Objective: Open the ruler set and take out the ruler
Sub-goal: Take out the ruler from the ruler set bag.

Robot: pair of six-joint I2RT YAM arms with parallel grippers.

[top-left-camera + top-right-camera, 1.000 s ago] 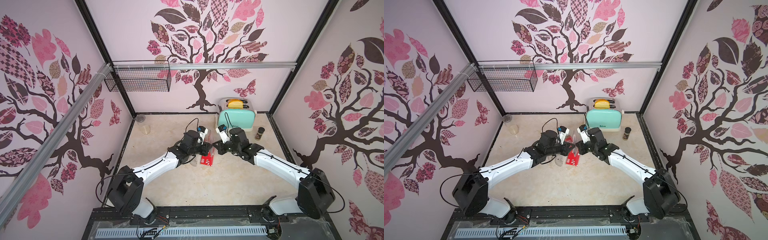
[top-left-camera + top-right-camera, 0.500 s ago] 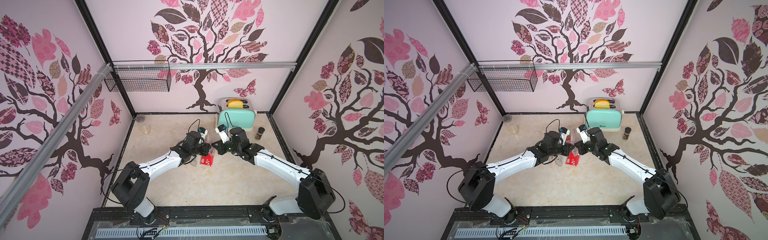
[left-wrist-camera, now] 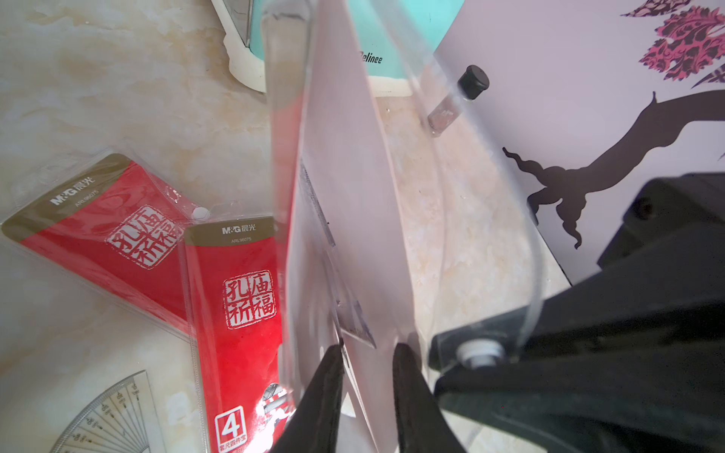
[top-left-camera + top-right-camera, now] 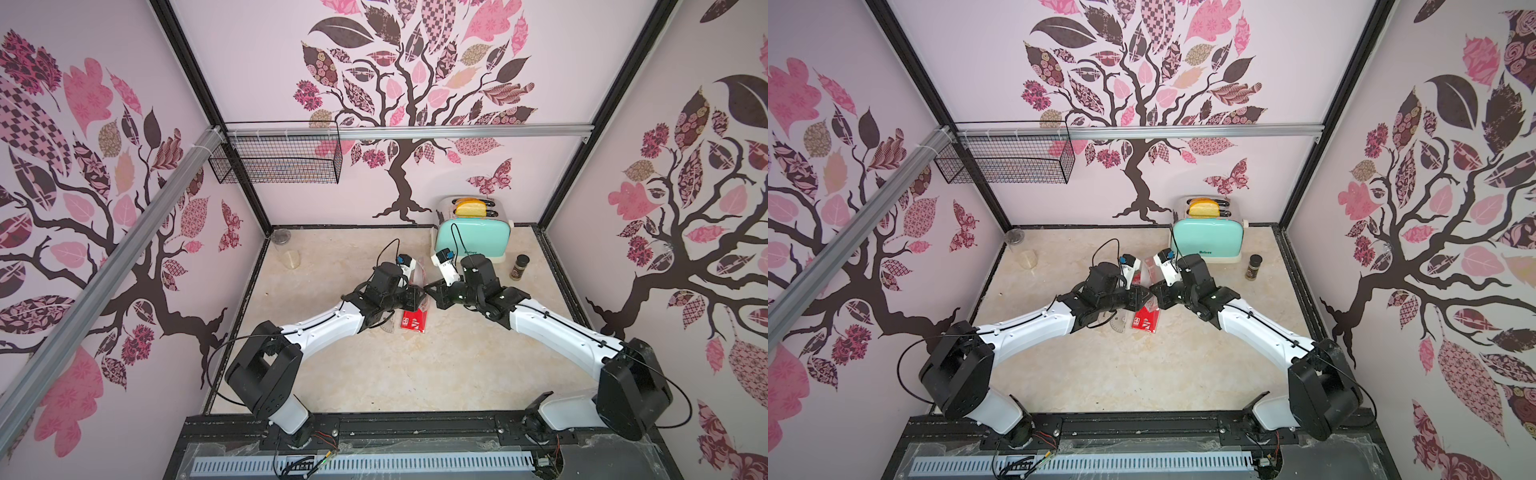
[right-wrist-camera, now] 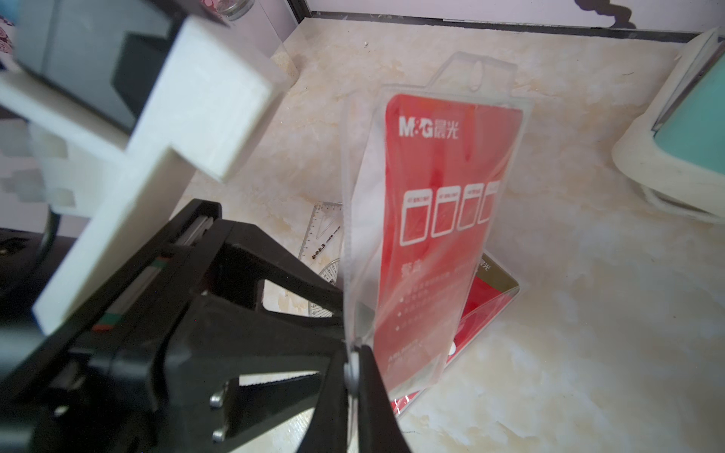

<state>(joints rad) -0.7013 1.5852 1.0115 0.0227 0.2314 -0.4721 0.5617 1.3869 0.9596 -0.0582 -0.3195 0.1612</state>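
Right tool (image 5: pixel 353 355) is pinching the ruler set pouch (image 5: pixel 443 196) upright; left tool (image 3: pixel 367 353) is sitting slightly open, so thin plastic may be slipping free.

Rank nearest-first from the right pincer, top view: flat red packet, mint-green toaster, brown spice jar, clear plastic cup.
1. Flat red packet, beside the right pincer.
2. Mint-green toaster, behind.
3. Brown spice jar, back right.
4. Clear plastic cup, back left.
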